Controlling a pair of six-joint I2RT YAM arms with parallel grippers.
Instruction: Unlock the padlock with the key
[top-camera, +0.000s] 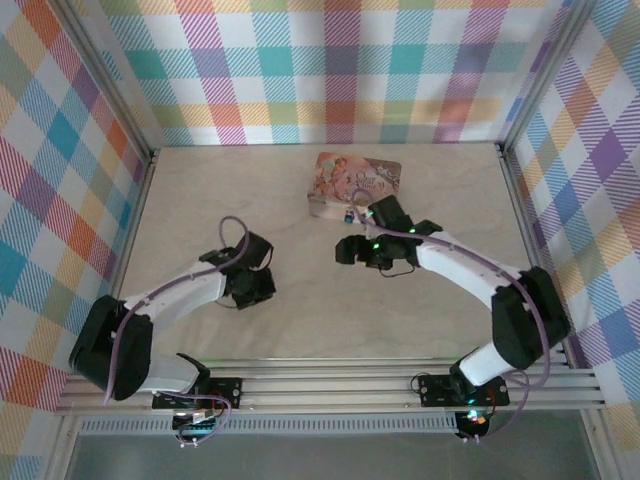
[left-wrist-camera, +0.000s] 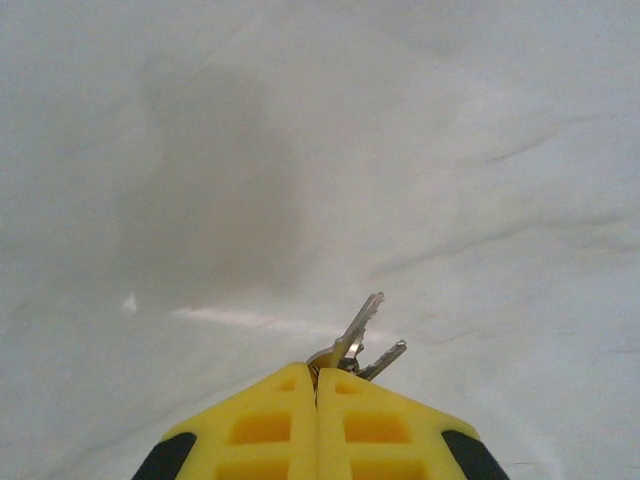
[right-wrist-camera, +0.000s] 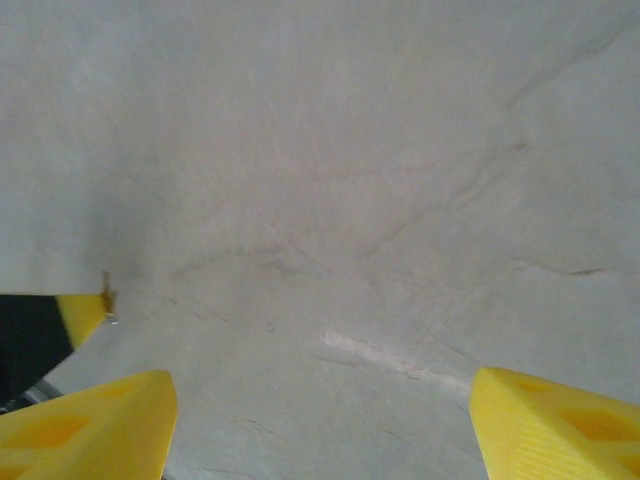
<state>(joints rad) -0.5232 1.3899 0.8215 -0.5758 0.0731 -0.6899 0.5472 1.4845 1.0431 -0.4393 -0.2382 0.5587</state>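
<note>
The left arm (top-camera: 170, 300) reaches forward low over the table (top-camera: 200, 200), elbow bent, its wrist turned in toward the middle. From its own camera the left gripper (left-wrist-camera: 317, 372) is pinched tight, the yellow fingers (left-wrist-camera: 260, 425) meeting in one seam, and the key (left-wrist-camera: 360, 320) sticks out past their tips, angled up and to the right, with a second key (left-wrist-camera: 385, 358) on the same ring just under it.

The right arm (top-camera: 480, 280) comes up from its base and folds back toward the centre, its wrist just beside the near edge of the pink tin box (top-camera: 355, 178). The right gripper (right-wrist-camera: 322, 378) stands wide, with bare tabletop between its two yellow fingers (right-wrist-camera: 90, 420).

The padlock (top-camera: 350, 214) – a small blue speck from overhead – sits at the tin's near edge, well apart from the key. The tin's lid carries a printed picture, but any lettering is too small to read.

The overhead view gives both arms, the tin and the padlock; the keys are clear from the left wrist camera alone.
</note>
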